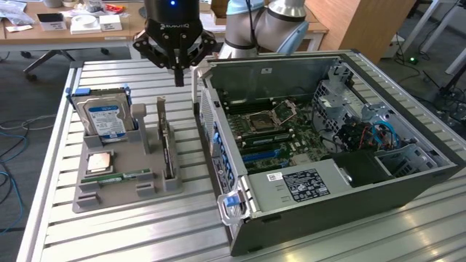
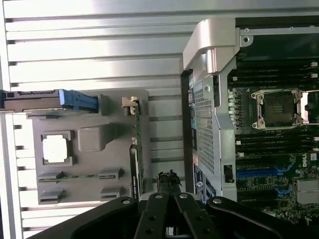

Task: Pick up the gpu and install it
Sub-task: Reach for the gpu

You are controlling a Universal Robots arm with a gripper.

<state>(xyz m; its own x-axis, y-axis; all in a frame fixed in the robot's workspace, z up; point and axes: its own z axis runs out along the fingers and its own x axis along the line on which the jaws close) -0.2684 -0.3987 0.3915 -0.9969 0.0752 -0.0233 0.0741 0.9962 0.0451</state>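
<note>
Gripper (image 1: 178,82) clenched, empty, hovering over the tabletop (image 1: 145,232) between holder (image 1: 109,194) and case (image 1: 313,215). The gpu (image 1: 167,144) stands on edge in the holder's slot, not installed. Wrist view: gripper (image 2: 168,180) just beside the gpu (image 2: 135,154), apart from it. Likely the approach for the pick; a grasp needs the jaws opened astride the card's top edge.

The gpu (image 1: 167,150) stands edge-on in the grey holder (image 1: 120,188), so its faces are mostly hidden. The robot arm (image 1: 280,24) runs off the exterior view's top edge. Print on the large label (image 1: 300,184) in the computer case (image 1: 328,218) is too small to read.
</note>
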